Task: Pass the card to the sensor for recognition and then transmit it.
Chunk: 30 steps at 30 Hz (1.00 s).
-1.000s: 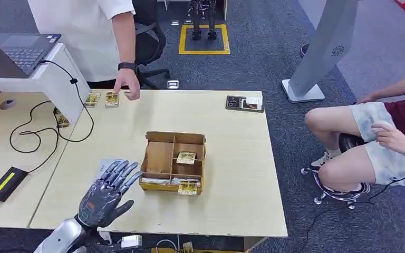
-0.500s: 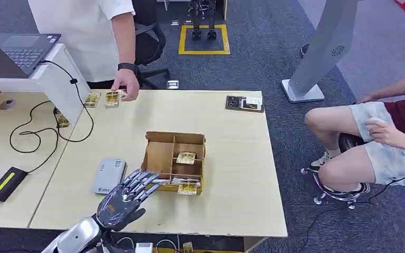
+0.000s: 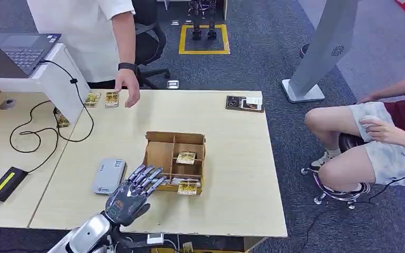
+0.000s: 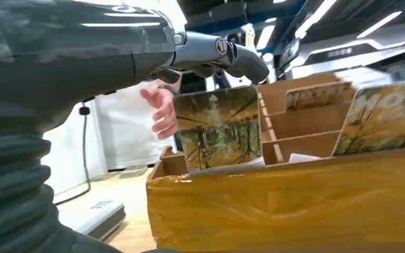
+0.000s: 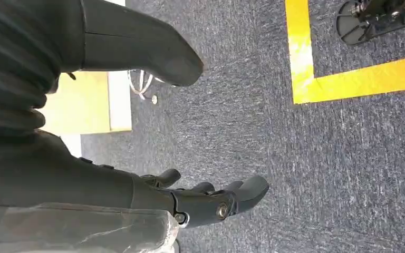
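Observation:
A cardboard box [image 3: 161, 158] with dividers sits mid-table, yellow-brown cards standing in it: one [image 3: 186, 157] in a middle slot, another [image 3: 187, 187] at the front edge. My left hand [image 3: 131, 194] hovers at the box's front left corner, fingers spread, holding nothing. In the left wrist view the fingers [image 4: 227, 52] reach over a card [image 4: 219, 128] standing just behind the box's front wall [image 4: 295, 200]. The grey sensor [image 3: 108, 175] lies flat on the table left of the box. My right hand [image 5: 190, 203] hangs above the carpet, fingers loosely apart and empty.
A person stands at the far left table edge, a hand [image 3: 128, 88] beside two cards [image 3: 101, 99]. A second person [image 3: 385, 132] sits to the right. A dark device [image 3: 244, 103] lies far right. A black adapter [image 3: 4, 183] and cables lie on the left.
My left hand has moved right from over the sensor to the box's front left corner, uncovering the sensor. The standing person's hand has shifted slightly by the far cards.

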Available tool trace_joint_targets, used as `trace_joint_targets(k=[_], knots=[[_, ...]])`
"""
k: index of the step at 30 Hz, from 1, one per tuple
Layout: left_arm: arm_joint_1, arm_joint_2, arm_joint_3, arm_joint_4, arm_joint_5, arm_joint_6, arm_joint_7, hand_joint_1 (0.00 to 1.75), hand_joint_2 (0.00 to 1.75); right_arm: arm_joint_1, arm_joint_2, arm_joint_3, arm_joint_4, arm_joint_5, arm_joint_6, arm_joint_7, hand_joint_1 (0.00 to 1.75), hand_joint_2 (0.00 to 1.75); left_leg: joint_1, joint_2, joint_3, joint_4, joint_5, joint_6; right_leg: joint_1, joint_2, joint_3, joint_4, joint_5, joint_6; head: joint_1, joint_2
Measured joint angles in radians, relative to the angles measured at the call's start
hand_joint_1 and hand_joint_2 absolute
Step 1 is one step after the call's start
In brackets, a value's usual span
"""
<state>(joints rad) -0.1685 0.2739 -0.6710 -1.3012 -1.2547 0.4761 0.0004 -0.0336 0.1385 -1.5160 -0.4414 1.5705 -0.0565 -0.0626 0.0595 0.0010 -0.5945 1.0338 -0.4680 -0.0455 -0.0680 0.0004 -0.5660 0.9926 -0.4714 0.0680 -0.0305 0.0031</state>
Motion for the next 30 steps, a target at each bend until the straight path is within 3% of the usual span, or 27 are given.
trace_joint_targets(k=[7,16,30], knots=[[-0.008,-0.067,0.0,0.01,-0.014,-0.004,0.092,0.0,1.75,0.0,0.0,0.0,0.0,0.0,0.0,0.007,0.0,1.75,0.0,0.0,0.0,0.0,0.0,0.0,0.0,0.0,0.0,0.0,0.0,0.0,0.0,0.0],[-0.007,-0.119,0.013,0.01,-0.025,-0.006,0.177,0.0,1.75,0.0,0.02,-0.003,-0.032,0.0,0.021,0.02,0.0,1.75,0.0,0.0,0.0,0.0,0.0,0.0,0.0,0.0,0.0,0.0,0.0,0.0,0.0,0.0],[0.016,-0.162,0.1,-0.021,-0.014,-0.003,0.196,0.0,1.75,0.0,0.052,-0.011,-0.085,0.0,0.037,0.024,0.0,1.75,0.0,0.0,0.0,0.0,0.0,0.0,0.0,0.0,0.0,0.0,0.0,0.0,0.0,0.0]])
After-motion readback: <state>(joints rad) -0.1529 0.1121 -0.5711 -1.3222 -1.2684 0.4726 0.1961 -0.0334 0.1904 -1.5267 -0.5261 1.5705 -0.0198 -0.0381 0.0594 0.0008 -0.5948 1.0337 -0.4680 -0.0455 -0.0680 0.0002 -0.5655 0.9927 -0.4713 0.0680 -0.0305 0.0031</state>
